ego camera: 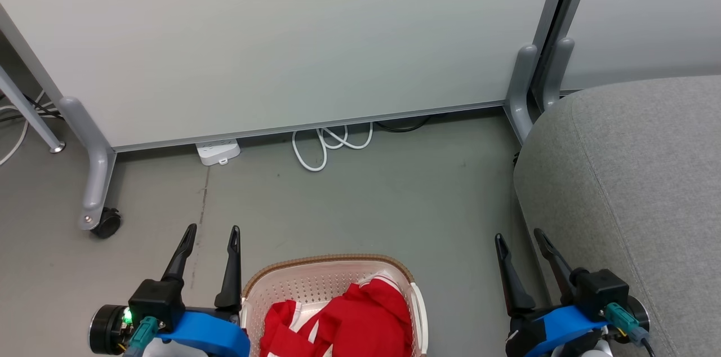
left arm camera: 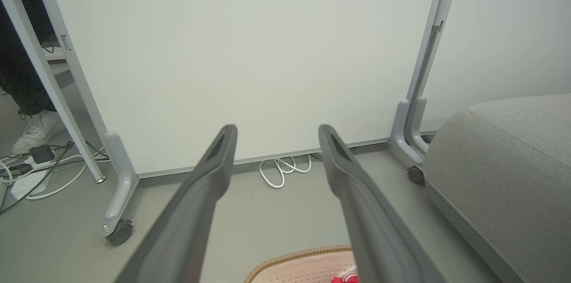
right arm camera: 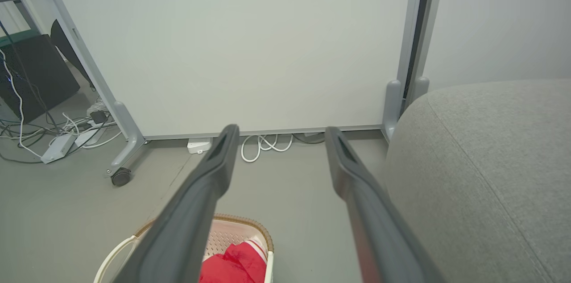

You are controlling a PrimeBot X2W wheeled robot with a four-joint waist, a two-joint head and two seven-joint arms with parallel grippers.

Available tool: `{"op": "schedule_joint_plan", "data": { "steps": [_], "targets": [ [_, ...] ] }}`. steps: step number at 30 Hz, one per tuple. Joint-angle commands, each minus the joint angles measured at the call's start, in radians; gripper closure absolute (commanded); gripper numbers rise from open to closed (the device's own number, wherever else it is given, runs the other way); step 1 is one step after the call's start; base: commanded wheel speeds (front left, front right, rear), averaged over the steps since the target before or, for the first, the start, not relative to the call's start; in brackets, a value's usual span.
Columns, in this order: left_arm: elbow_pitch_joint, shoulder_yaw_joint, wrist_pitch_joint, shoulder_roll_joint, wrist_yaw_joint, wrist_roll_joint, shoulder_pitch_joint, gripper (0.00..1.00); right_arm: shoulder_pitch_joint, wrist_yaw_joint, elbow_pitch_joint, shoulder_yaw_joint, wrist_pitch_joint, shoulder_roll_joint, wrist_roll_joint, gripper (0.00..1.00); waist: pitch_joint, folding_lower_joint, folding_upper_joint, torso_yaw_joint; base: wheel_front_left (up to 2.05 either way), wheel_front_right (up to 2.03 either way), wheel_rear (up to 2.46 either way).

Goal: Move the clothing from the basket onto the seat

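Evidently at the opening step, nothing lifted yet: seat (ego camera: 631, 188) off to the right with no red on the part in view, basket (ego camera: 332, 260) on the floor beside it, clothing (ego camera: 360, 320) heaped inside. Spread wide and empty, left fingers (ego camera: 231, 272) and right fingers (ego camera: 510, 275) raised either side of the basket, pointing toward the panel. Next, probably: tip one arm down over the rim, sink into the red heap, pinch a fold, lift clear and swing right onto the seat.
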State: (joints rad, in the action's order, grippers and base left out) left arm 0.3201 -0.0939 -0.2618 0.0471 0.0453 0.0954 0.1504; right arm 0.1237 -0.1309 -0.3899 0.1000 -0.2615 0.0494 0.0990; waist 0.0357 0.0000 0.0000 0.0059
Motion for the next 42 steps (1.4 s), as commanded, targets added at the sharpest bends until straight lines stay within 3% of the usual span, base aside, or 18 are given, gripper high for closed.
{"op": "schedule_joint_plan", "data": {
  "steps": [1,15,22,33,42],
  "targets": [
    [0.002,0.002,-0.005,0.006,-0.005,-0.001,0.008,0.00,0.010,0.000,-0.003,0.002,-0.006,0.002,0.000,0.00,0.000,0.0000,0.0000,-0.001,0.00,0.00,0.00],
    [0.008,0.004,-0.005,0.006,0.011,0.002,0.032,0.00,0.031,0.000,0.000,-0.007,-0.006,0.002,0.004,0.00,0.038,0.0000,0.0000,-0.001,0.00,0.00,0.00],
    [0.069,-0.028,-0.004,0.006,0.047,-0.014,0.141,0.00,0.093,0.000,0.021,-0.012,-0.005,0.001,-0.004,0.00,0.158,0.0000,0.0000,-0.023,0.00,0.00,0.00],
    [0.314,-0.140,-0.004,0.038,0.085,-0.018,0.359,0.00,0.234,0.000,0.057,0.008,-0.005,0.001,0.009,0.00,0.384,0.0000,0.0000,-0.101,0.00,0.00,0.00],
    [0.562,-0.336,-0.004,0.063,0.087,0.085,0.480,0.00,0.311,0.000,0.086,0.012,-0.004,0.001,0.011,0.00,0.515,0.0000,0.0000,-0.136,0.00,0.00,0.00]
  ]
}}
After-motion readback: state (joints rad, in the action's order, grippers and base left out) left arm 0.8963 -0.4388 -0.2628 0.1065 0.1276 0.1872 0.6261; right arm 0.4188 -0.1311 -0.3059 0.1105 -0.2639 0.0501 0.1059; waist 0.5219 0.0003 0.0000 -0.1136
